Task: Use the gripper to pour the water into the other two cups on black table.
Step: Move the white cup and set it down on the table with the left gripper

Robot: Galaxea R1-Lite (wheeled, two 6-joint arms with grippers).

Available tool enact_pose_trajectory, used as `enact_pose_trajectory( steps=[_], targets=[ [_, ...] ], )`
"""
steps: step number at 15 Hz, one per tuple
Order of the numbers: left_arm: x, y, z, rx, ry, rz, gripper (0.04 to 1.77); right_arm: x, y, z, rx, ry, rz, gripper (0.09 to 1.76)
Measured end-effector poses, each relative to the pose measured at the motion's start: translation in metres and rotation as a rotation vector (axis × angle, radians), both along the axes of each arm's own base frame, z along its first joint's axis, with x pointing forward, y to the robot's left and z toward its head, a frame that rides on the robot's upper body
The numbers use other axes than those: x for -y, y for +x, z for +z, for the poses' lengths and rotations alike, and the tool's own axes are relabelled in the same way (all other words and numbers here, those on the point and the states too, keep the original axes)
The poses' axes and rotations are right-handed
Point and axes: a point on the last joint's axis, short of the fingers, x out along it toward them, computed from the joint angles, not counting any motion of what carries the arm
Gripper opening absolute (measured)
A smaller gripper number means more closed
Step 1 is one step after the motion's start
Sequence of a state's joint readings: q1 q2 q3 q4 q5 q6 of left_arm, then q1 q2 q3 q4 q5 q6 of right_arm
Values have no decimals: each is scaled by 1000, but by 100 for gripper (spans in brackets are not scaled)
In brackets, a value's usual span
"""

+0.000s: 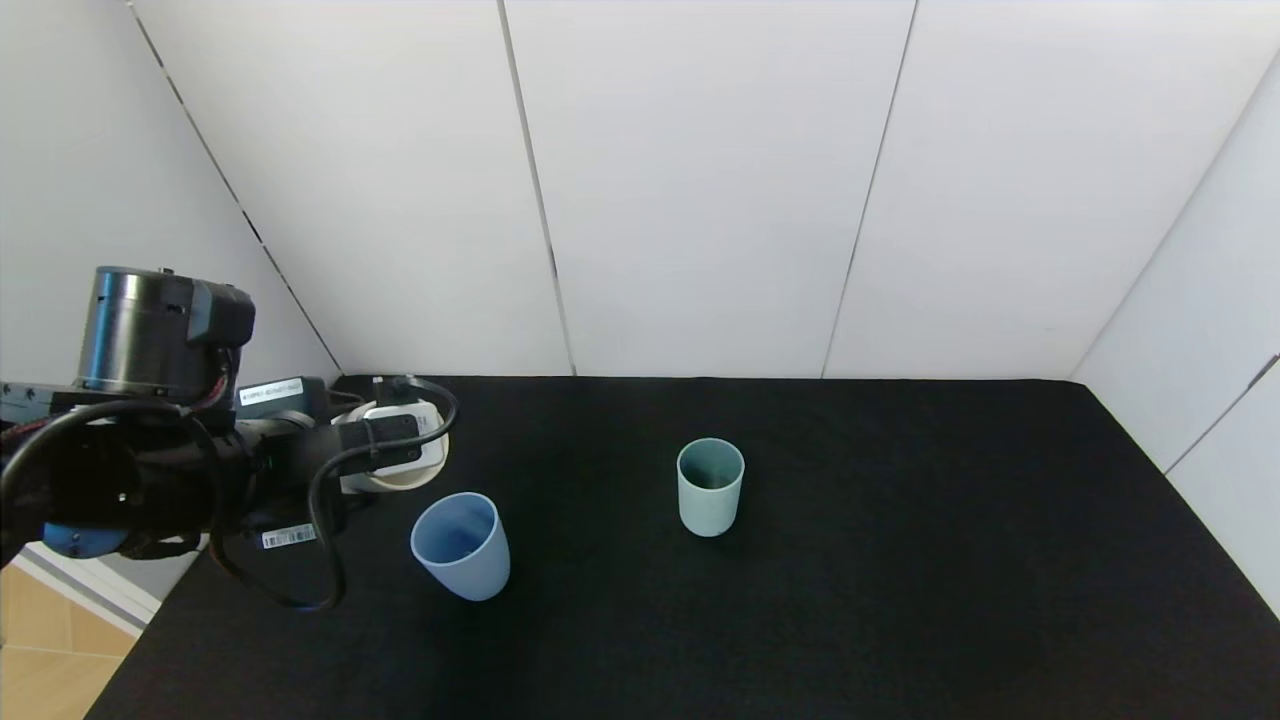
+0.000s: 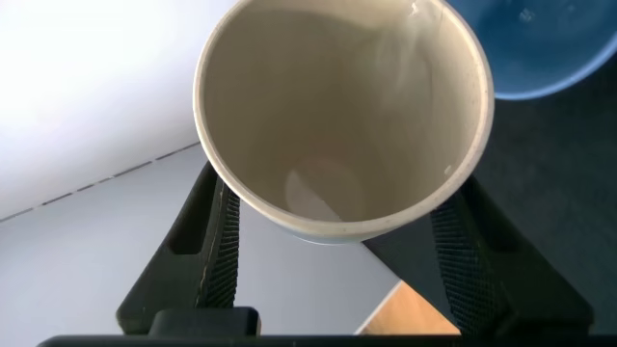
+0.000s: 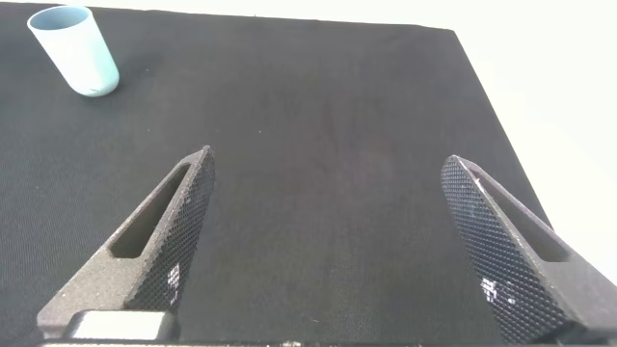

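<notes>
My left gripper (image 1: 395,450) is shut on the beige cream-rimmed tumbler (image 1: 405,478) and holds it tipped on its side above the back left of the black table (image 1: 900,560). The light blue cup (image 1: 460,545) stands just below and to the right of it. In the left wrist view the gripper (image 2: 337,207) clamps the tumbler (image 2: 342,116), whose mouth points toward the wrist camera. A faint sheen of water (image 2: 405,43) lies on the inner wall. The teal-green cup (image 1: 710,487) stands upright mid-table. My right gripper (image 3: 328,159) is open and empty over the table.
White wall panels (image 1: 700,180) close the table at the back and sides. The table's left edge and the wooden floor (image 1: 40,650) lie below my left arm. The teal-green cup (image 3: 75,50) is far from the right gripper.
</notes>
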State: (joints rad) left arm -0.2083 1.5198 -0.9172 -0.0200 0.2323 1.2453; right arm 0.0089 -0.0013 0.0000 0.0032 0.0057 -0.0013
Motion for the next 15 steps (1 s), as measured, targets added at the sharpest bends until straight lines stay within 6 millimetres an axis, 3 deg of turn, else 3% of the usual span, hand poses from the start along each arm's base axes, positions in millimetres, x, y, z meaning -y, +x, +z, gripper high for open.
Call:
enact_pose_trajectory(
  steps=[7,15],
  targets=[
    [47,-10,12,34,-305,-9,118,0,0,0,0,0,0,171],
    [105,-7,-8,-143,-740,69,118,0,0,0,0,0,0,171]
  ],
)
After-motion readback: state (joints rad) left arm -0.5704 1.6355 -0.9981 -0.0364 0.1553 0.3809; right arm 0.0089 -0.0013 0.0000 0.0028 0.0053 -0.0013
